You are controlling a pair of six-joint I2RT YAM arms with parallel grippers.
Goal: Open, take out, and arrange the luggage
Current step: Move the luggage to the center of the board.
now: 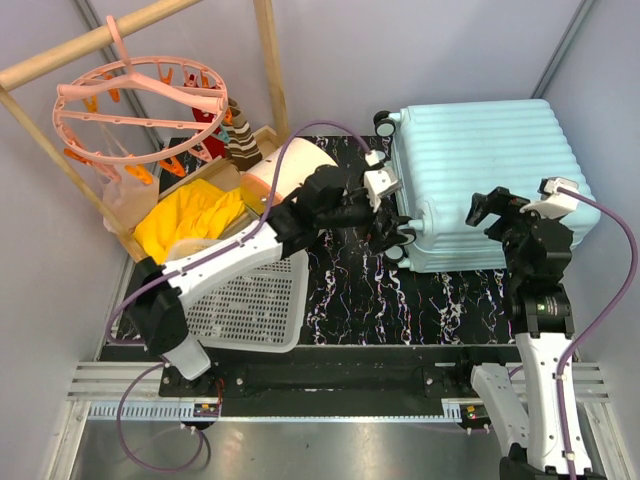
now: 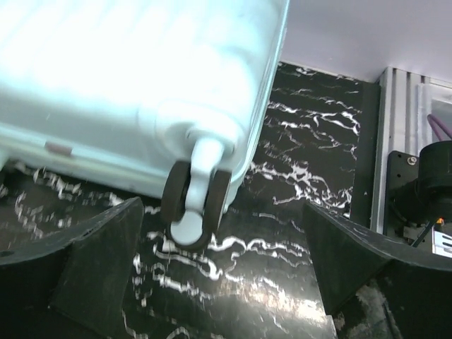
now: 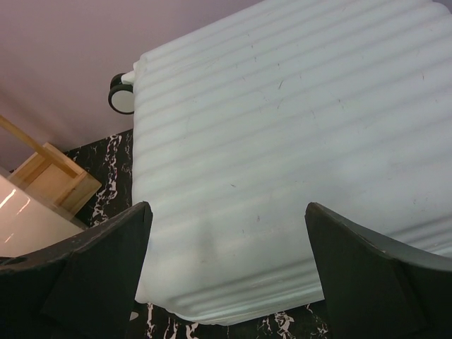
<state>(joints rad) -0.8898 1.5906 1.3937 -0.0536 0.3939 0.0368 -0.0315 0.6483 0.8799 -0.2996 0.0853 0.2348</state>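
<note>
The luggage lies flat and closed on the far right of the table, a black top veined with white, with its wheels facing left. From above I see plain grey walls closing in the cell and a metal rail along the near edge. A white basket sits at the near left, with yellow cloth in a wooden box behind it and a pink peg hanger on a wooden pole. My left gripper reaches across to the luggage's near-left corner, and my right gripper hangs over its ribbed top near the right end. On the left wrist camera the jaws stand wide apart. A black-and-white wheel shows in the gap between the fingers, sticking out above the glossy table, and I cannot see either finger touching it. The wall and rail show at the right. On the right wrist camera the jaws are spread just as wide and hold nothing, with the ribbed shell filling the view beneath them. One wheel sticks out at the far corner against the wall, and the wooden box shows at the left.
</note>
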